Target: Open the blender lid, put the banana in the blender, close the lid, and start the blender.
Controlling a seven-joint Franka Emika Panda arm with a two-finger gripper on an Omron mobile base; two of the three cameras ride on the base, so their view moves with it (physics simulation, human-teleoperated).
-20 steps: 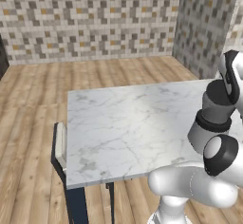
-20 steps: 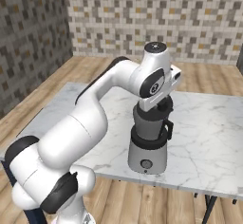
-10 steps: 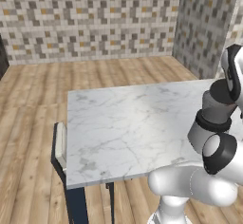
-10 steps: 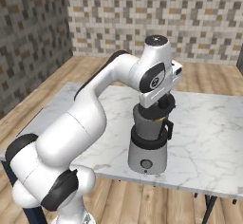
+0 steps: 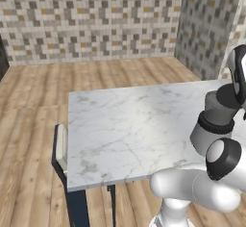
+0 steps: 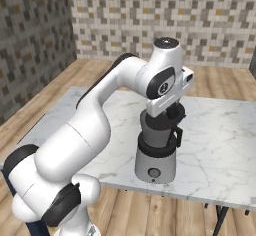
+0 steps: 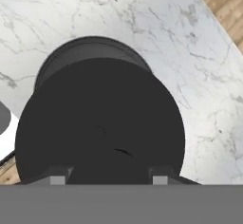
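The blender [image 6: 155,152] stands at the near edge of the white marble table [image 6: 220,135], its round grey base with the small front knob just inside that edge. Above the black collar rises the dark jar, handle to the right. The gripper [image 6: 172,114] hangs directly over the jar mouth, pointing down. In the hand view the blender lid [image 7: 99,126], a wide black disc, lies right under the hand; the two fingertips [image 7: 58,179] stand partly apart at its near rim. Whether they grip the lid's knob I cannot tell. Beyond the table, wooden floor [image 5: 96,74] runs to the mosaic tiled wall [image 5: 91,19].
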